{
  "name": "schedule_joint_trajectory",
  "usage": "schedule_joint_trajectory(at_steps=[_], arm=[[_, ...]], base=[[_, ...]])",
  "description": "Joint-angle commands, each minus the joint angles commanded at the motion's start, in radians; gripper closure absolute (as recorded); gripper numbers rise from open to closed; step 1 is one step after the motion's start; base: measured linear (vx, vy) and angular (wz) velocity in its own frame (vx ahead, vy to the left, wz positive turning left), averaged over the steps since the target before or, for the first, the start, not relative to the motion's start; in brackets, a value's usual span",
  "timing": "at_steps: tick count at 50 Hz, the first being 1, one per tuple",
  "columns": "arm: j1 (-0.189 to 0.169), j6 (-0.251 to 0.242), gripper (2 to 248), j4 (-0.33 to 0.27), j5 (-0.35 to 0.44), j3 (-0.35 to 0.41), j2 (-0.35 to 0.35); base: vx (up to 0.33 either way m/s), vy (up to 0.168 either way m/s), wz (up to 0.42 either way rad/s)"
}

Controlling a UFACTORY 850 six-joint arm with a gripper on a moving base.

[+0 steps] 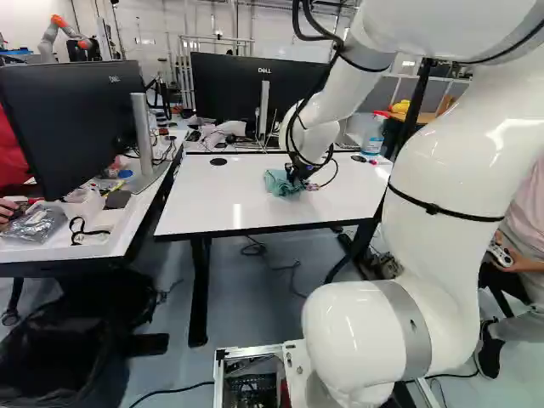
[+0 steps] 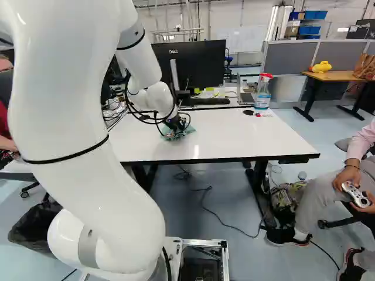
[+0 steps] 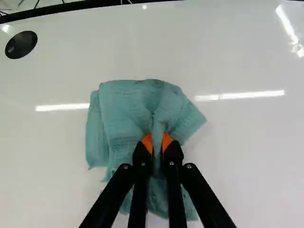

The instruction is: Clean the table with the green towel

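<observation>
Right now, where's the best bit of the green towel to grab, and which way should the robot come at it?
Probably the bunched middle fold of the green towel, coming down from above. The towel lies low and crumpled on the white table, and that fold gives two sides to pinch; the end effector has it between its orange pads.

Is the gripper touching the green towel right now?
Touching: the wrist view shows the gripper's orange pads closed on a fold of the towel, one from each side.
</observation>
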Motion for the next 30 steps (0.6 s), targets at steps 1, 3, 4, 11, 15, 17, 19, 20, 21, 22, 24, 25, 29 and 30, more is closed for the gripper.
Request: schedule_joint_trajectory(at_steps=[1, 3, 4, 11, 15, 17, 19, 20, 21, 22, 24, 25, 29, 30], arm=[[-0.003, 0.0, 208, 0.0, 0.0, 0.001, 0.001], [-0.01, 0.0, 208, 0.0, 0.0, 0.002, 0.002], [-0.013, 0.0, 208, 0.0, 0.0, 0.003, 0.002], [-0.037, 0.0, 208, 0.0, 0.0, 0.004, 0.004], [-0.051, 0.0, 208, 0.0, 0.0, 0.002, 0.002], [-0.058, 0.0, 208, 0.0, 0.0, 0.0, 0.0], [-0.064, 0.0, 208, 0.0, 0.0, -0.005, -0.005], [-0.067, 0.0, 208, 0.0, 0.0, -0.008, -0.007], [-0.07, 0.0, 208, 0.0, 0.0, -0.011, -0.01], [-0.072, 0.0, 208, 0.0, 0.0, -0.015, -0.013], [-0.077, 0.0, 208, 0.0, 0.0, -0.023, -0.02], [-0.079, 0.0, 208, 0.0, 0.0, -0.027, -0.024], [-0.089, 0.0, 208, 0.0, 0.0, -0.045, -0.04], [-0.091, 0.0, 208, 0.0, 0.0, -0.05, -0.044]], base=[[0.0, 0.0, 0.0], [0.0, 0.0, 0.0], [0.0, 0.0, 0.0], [0.0, 0.0, 0.0], [0.0, 0.0, 0.0], [0.0, 0.0, 0.0], [0.0, 0.0, 0.0], [0.0, 0.0, 0.0], [0.0, 0.0, 0.0], [0.0, 0.0, 0.0], [0.0, 0.0, 0.0], [0.0, 0.0, 0.0], [0.0, 0.0, 0.0], [0.0, 0.0, 0.0]])
